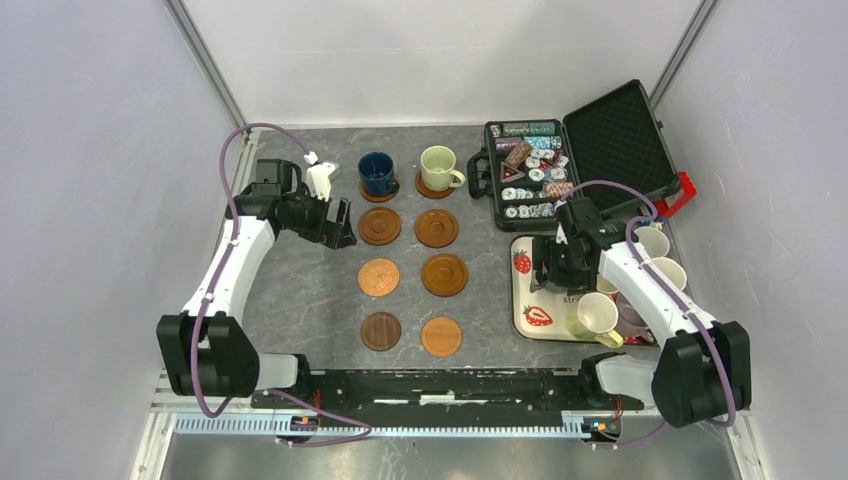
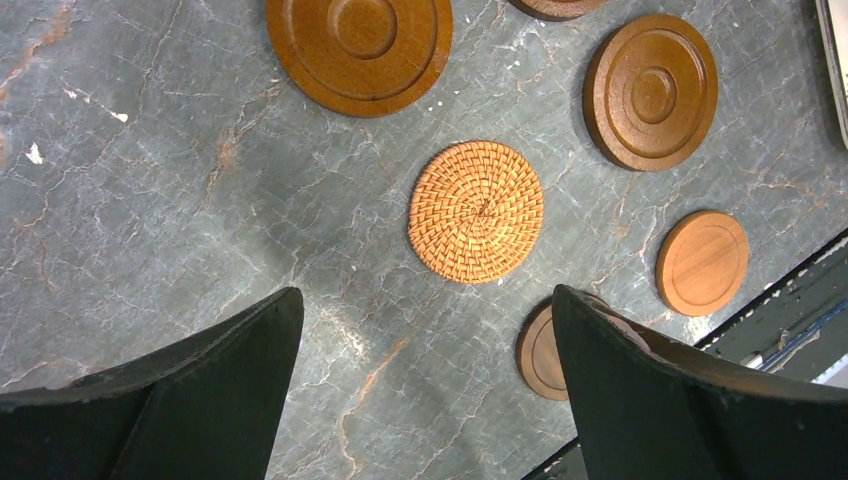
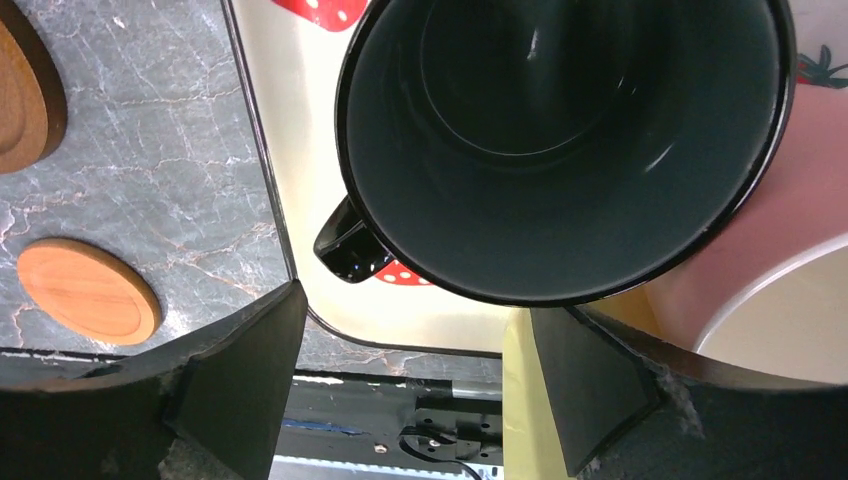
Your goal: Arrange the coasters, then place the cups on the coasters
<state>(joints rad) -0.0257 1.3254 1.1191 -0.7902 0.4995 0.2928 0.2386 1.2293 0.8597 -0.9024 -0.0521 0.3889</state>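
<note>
Brown round wooden coasters (image 1: pixel 379 276) lie in two rows on the grey table (image 1: pixel 290 300). Dark blue cup (image 1: pixel 377 172) and pale green cup (image 1: pixel 437 165) sit on two. Left fingers (image 2: pixel 200 400), right fingers (image 3: pixel 230 390): wide apart.

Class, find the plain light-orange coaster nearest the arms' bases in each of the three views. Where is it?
Top external: light-orange coaster, near end of the right column.
Left wrist: right side, past the woven coaster.
Right wrist: lower left, left of the tray.
Shared landmark: black base rail, beside it in every view.
</note>
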